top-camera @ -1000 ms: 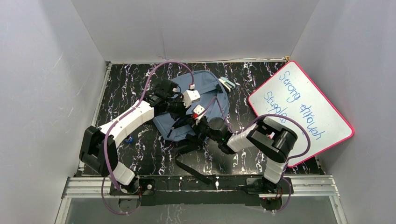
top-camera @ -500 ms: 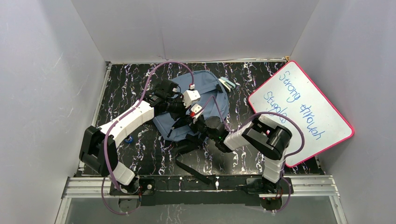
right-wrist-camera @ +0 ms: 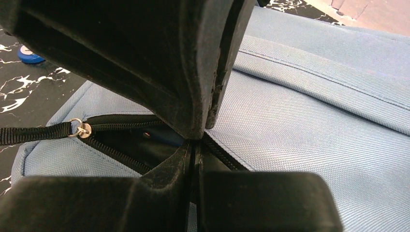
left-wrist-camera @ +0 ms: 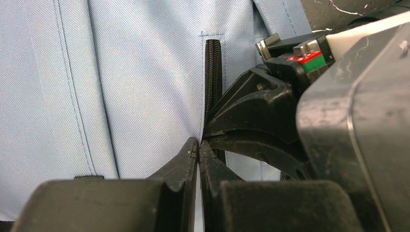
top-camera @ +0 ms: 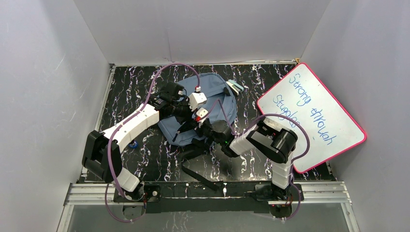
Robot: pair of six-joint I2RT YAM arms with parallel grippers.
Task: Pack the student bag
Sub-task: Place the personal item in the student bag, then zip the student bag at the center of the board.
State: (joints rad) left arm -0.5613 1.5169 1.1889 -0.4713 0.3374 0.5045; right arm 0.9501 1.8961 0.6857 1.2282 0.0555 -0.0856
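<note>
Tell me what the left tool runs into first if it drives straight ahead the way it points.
The student bag. The left tool, tips shut, aims at its blue fabric beside the black zipper and seems nearly on the cloth, though depth is unclear.

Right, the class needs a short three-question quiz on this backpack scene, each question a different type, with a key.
1. True or false: the student bag's zipper is fully closed.
2. What is at the right side of the table? A. whiteboard B. laptop C. bottle
3. Fill in: the left gripper's jaws are ___.

Key: 1 false, since the right wrist view shows a dark gap between the zipper's two sides. 2 A. 3 shut.
</note>
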